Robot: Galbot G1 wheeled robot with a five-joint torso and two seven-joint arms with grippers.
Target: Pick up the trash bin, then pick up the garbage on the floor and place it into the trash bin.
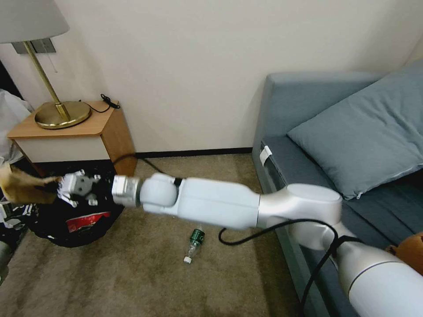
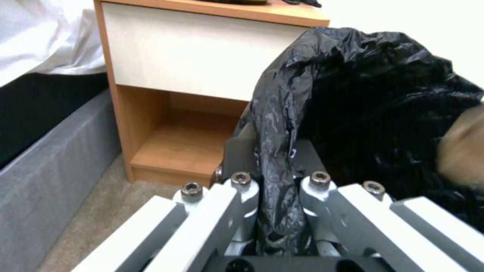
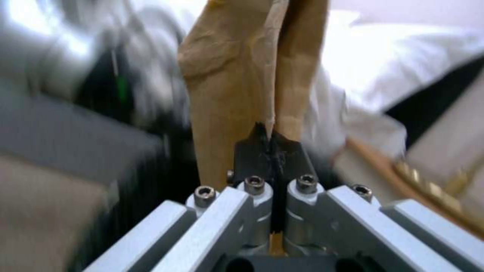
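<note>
The trash bin (image 1: 46, 233) shows as a glossy black bag at the far left of the head view, with a red-and-white wrapper (image 1: 88, 221) lying in it. My left gripper (image 2: 275, 170) is shut on the folded edge of that black bag (image 2: 373, 94). My right arm reaches across from the right, and its gripper (image 1: 55, 190) hovers over the bin's left part, shut on a tan paper scrap (image 1: 22, 189). In the right wrist view the scrap (image 3: 237, 75) sticks out beyond the gripper (image 3: 272, 145). A small green-labelled bottle (image 1: 194, 244) lies on the carpet, right of the bin.
A wooden nightstand (image 1: 75, 132) with a brass lamp (image 1: 61, 115) stands behind the bin. A grey sofa (image 1: 308, 132) with a cushion (image 1: 370, 136) fills the right side. A black cable (image 1: 145, 160) hangs from my right arm. A brown plush (image 1: 410, 251) sits at the right edge.
</note>
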